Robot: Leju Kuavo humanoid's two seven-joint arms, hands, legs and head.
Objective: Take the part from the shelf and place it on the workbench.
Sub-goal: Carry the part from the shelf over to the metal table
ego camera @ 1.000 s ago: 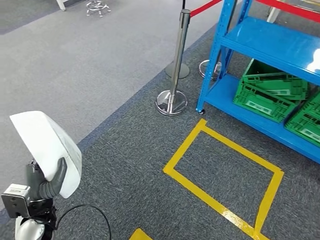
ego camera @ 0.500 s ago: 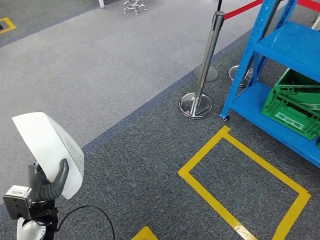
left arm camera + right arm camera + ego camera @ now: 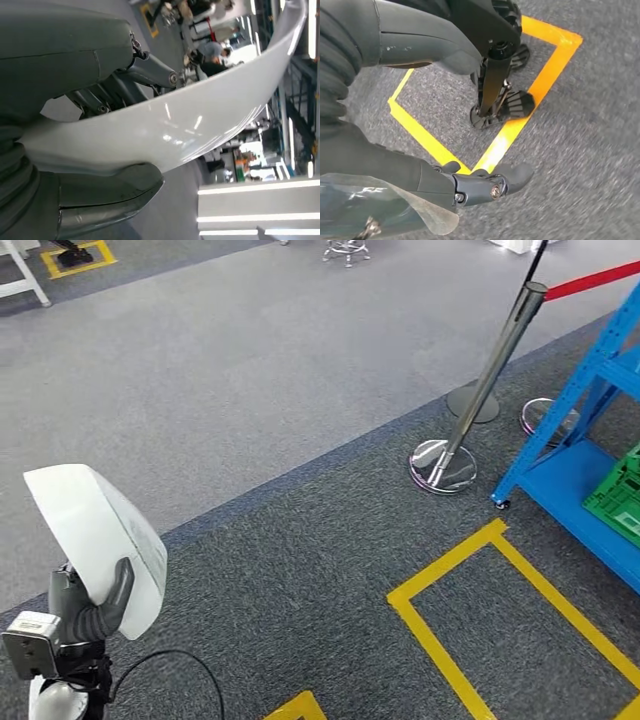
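Observation:
The part (image 3: 90, 535) is a curved white shell, held up at the lower left of the head view. My left hand (image 3: 94, 612) grips its lower edge, with the thumb pressed on the near face. In the left wrist view the same white part (image 3: 196, 125) sits between the thumb (image 3: 109, 197) and the darker fingers (image 3: 151, 72). My right hand (image 3: 406, 170) hangs over the carpet with its fingers stretched out and nothing in them. The blue shelf (image 3: 581, 465) stands at the right edge of the head view.
A green crate (image 3: 620, 495) lies on the shelf's lowest level. A steel stanchion (image 3: 483, 380) with a red belt (image 3: 589, 280) stands left of the shelf. Yellow tape (image 3: 453, 570) marks a rectangle on the dark carpet. A black cable (image 3: 173, 660) loops near my left arm. People stand far off (image 3: 211, 50).
The camera has swung left, so shelf, stanchion and tape rectangle have slid to the right of the picture. My left hand keeps the white part in the same grip.

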